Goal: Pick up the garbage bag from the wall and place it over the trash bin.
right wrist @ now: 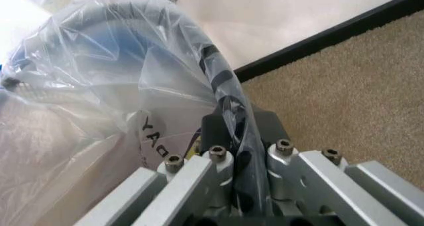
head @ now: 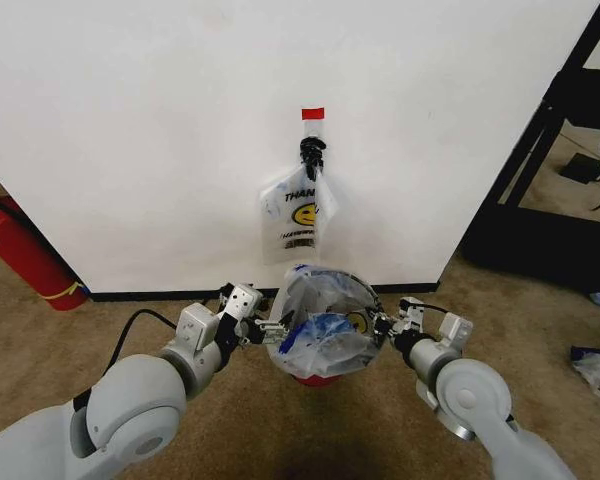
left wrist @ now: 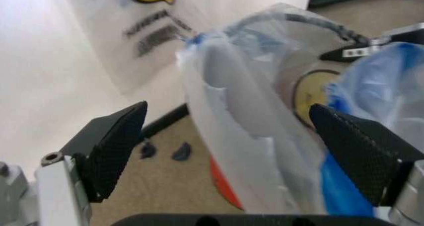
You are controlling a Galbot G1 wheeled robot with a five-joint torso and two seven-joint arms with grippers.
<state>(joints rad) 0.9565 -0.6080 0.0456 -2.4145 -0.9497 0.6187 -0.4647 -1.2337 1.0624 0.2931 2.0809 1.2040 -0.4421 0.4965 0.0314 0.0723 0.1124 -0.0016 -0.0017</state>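
Observation:
The garbage bag (head: 323, 322), crinkly translucent plastic with blue patches, is draped over the trash bin, whose red base (head: 320, 381) peeks out below it on the carpet just in front of the wall (head: 180, 130). My left gripper (head: 271, 328) is at the bag's left side, open, and the bag's side (left wrist: 239, 112) lies between its wide-spread fingers (left wrist: 112, 151). My right gripper (head: 386, 325) is at the bag's right side. It is shut on the plastic (right wrist: 132, 87), which is stretched over the bin's black rim (right wrist: 217, 69).
A flat white "THANK YOU" smiley bag (head: 298, 215) hangs from the black hook (head: 311, 152) under a red tape strip (head: 312, 113). A red fire extinguisher (head: 25, 255) stands at the left. A black rack (head: 540, 190) and loose bags (head: 597, 365) are at the right.

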